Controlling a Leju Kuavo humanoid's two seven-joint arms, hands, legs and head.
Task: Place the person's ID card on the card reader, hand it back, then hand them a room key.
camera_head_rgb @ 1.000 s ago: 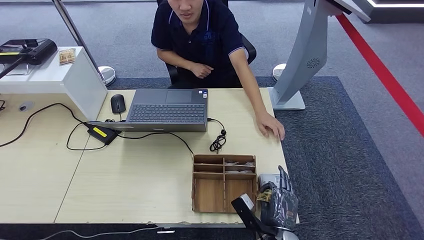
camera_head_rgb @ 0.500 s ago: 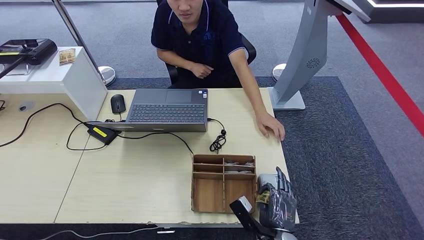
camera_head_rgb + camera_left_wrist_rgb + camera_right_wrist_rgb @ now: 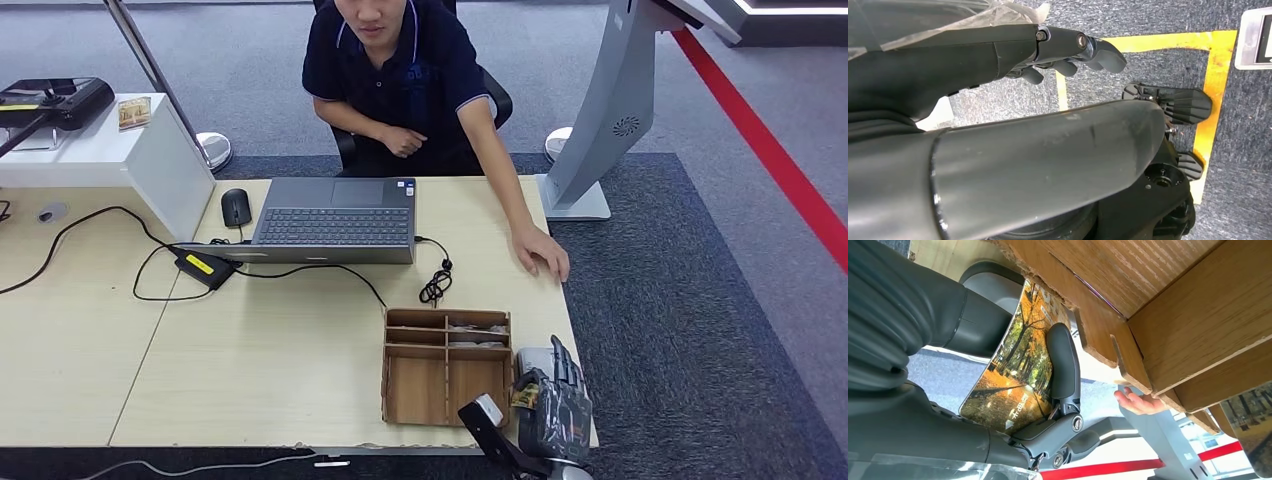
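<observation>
Holding a room key card point(image 3: 1013, 370) pinched between thumb and fingers point(image 3: 1063, 365), the right hand point(image 3: 553, 405) sits beside the wooden tray point(image 3: 446, 366). Advisable: lift clear, carry toward the person's hand point(image 3: 543, 252). Left hand point(image 3: 1068, 50) hangs empty, fingers loosely apart.

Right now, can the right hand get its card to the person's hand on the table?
Probably yes. The right hand grips the card beside the wooden tray; bare table edge lies between it and the person's hand.

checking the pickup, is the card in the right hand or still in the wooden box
In the hand. The right wrist view shows the right hand pinching the autumn-tree card between thumb and finger, just outside the wooden box.
</observation>
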